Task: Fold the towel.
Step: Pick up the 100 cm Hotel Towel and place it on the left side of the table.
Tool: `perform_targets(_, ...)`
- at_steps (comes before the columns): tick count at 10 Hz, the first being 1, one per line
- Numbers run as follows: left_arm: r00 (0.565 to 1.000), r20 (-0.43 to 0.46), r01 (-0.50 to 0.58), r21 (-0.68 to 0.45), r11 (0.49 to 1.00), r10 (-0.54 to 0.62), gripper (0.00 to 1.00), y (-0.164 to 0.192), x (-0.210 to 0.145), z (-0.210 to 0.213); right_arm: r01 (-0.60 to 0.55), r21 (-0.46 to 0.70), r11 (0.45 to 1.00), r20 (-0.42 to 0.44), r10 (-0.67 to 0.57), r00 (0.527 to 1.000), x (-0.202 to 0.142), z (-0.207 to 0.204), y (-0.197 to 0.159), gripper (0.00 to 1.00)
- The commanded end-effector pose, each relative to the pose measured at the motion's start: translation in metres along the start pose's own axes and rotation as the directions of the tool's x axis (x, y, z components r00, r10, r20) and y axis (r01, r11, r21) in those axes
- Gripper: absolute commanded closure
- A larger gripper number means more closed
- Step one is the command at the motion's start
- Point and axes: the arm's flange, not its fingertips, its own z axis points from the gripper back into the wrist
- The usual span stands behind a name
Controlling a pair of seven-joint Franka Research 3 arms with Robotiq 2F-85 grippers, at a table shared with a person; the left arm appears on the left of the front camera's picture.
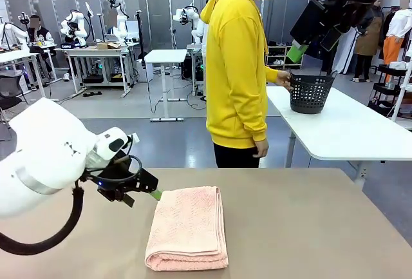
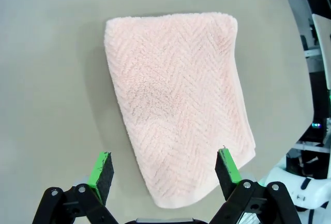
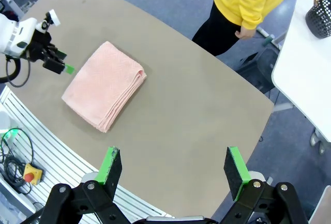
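The towel [image 1: 188, 227] lies folded into a thick stack on the tan table [image 1: 309, 227], near its front edge. The left gripper [image 2: 164, 168] hangs just beside the towel, jaws spread and empty. The right gripper [image 3: 173, 166] hovers high above the table, also spread, while a person [image 1: 237, 66] touches a black basket [image 1: 311, 92] on another table.

No readable text, label or number on anything here

Salmon-pink towel [image 1: 188, 227], zigzag-textured: folded into layered rectangle, lay flat on bench, stacked edges along one long side.
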Motion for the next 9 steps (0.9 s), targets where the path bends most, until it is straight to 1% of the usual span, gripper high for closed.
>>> perform_targets(1,0.999,0.028,-0.018,-0.041,0.999,0.019,0.0,0.007,0.002,-0.035,0.006,-0.01,1.0,-0.003,-0.006,1.0,0.0,0.0,-0.001,0.0)
perform_targets(4,0.996,0.007,-0.085,-0.076,0.993,0.086,0.0,0.011,-0.003,-0.066,0.006,-0.01,1.0,-0.003,-0.006,1.0,0.0,0.0,-0.001,0.0)
perform_targets(6,0.994,0.027,-0.109,-0.024,0.994,0.11,0.0,0.014,-0.006,-0.077,0.006,-0.01,1.0,-0.003,-0.006,1.0,0.0,0.0,-0.001,0.0)
perform_targets(8,0.99,0.019,-0.136,-0.027,0.99,0.137,0.0,0.015,-0.008,-0.085,0.006,-0.01,1.0,-0.003,-0.006,1.0,0.0,0.0,-0.001,0.0)
perform_targets(9,0.99,0.0,-0.14,-0.048,0.989,0.14,0.0,0.013,-0.009,-0.089,0.006,-0.01,1.0,-0.003,-0.006,1.0,0.0,0.0,-0.001,0.0)
